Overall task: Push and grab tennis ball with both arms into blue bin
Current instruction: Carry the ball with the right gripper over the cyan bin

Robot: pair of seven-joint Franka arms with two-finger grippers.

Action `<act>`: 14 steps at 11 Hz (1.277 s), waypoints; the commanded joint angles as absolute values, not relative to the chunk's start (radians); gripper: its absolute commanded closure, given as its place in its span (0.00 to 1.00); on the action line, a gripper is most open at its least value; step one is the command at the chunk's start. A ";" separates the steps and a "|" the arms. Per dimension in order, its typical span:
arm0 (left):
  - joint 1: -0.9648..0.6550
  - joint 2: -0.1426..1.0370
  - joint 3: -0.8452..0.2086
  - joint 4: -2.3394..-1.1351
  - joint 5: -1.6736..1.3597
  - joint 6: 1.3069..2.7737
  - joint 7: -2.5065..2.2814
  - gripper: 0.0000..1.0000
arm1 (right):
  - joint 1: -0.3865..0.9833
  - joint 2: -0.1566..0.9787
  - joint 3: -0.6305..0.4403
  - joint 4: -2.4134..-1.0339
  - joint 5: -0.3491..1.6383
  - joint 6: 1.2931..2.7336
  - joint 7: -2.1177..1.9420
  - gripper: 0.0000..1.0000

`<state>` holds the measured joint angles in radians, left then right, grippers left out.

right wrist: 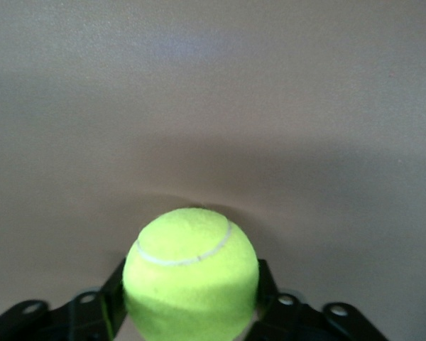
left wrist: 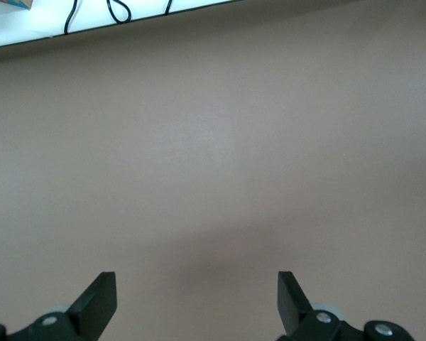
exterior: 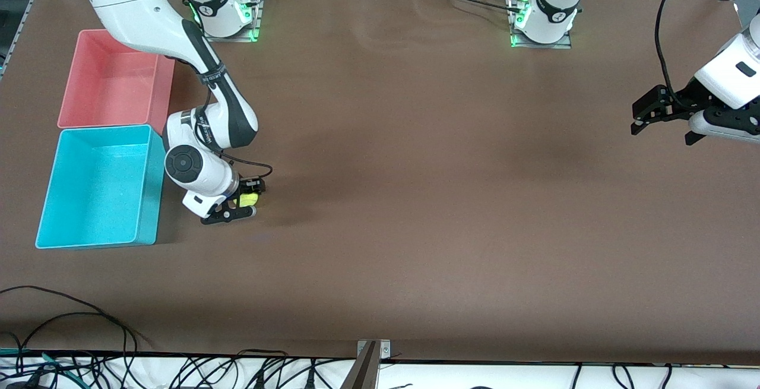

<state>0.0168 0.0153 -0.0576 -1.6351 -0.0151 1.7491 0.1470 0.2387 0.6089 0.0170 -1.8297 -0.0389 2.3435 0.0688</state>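
At the right arm's end of the table you have two bins side by side: the pink bin (exterior: 113,80) farther from the front camera, the empty blue bin (exterior: 98,187) nearer. Just beside the blue bin, the right gripper (exterior: 242,200) sits low at the table with its fingers closed around the tennis ball (exterior: 248,199); the right wrist view shows the ball (right wrist: 191,273) wedged between them. The ball is gripped but not yet binned; lifting and dropping it remain. Toward the left arm's end, the left gripper (exterior: 660,117) waits over bare table, fingers spread wide, holding nothing.
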 commanded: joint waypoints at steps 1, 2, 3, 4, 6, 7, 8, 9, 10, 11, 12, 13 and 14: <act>0.043 0.032 -0.061 -1.600 -0.025 1.685 0.170 0.00 | 0.242 0.606 0.011 -1.816 -0.077 2.350 0.072 0.68; 0.043 0.031 -0.063 -1.595 -0.023 1.672 0.169 0.00 | 0.242 0.595 0.009 -1.809 -0.077 2.342 0.072 0.70; 0.044 0.031 -0.061 -1.589 -0.023 1.661 0.169 0.00 | 0.242 0.580 0.003 -1.784 -0.075 2.300 0.077 0.70; 0.046 0.029 -0.060 -1.588 -0.023 1.649 0.170 0.00 | 0.242 0.563 -0.001 -1.738 -0.072 2.211 0.087 0.70; 0.046 0.031 -0.060 -1.585 -0.023 1.647 0.169 0.00 | 0.241 0.526 -0.035 -1.634 -0.071 2.030 0.106 0.69; 0.046 0.031 -0.060 -1.586 -0.023 1.643 0.169 0.00 | 0.238 0.493 -0.060 -1.634 -0.069 1.993 0.170 0.68; 0.045 0.031 -0.061 -1.586 -0.023 1.638 0.167 0.00 | 0.235 0.461 -0.087 -1.635 -0.071 1.977 0.185 0.69; 0.044 0.032 -0.063 -1.586 -0.023 1.638 0.163 0.00 | 0.235 0.439 -0.127 -1.637 -0.072 1.930 0.181 0.69; 0.041 0.032 -0.064 -1.585 -0.023 1.638 0.161 0.00 | 0.233 0.420 -0.168 -1.638 -0.075 1.904 0.148 0.69; 0.041 0.035 -0.066 -1.585 -0.023 1.638 0.155 0.00 | 0.233 0.405 -0.201 -1.660 -0.075 1.890 0.094 0.69; 0.041 0.037 -0.066 -1.585 -0.023 1.638 0.153 0.00 | 0.233 0.391 -0.228 -1.686 -0.071 1.890 0.054 0.69; 0.041 0.037 -0.066 -1.583 -0.025 1.638 0.153 0.00 | 0.232 0.365 -0.256 -1.730 -0.069 1.905 0.019 0.69; 0.041 0.037 -0.067 -1.585 -0.023 1.637 0.153 0.00 | 0.230 0.336 -0.290 -1.777 -0.063 1.923 -0.026 0.69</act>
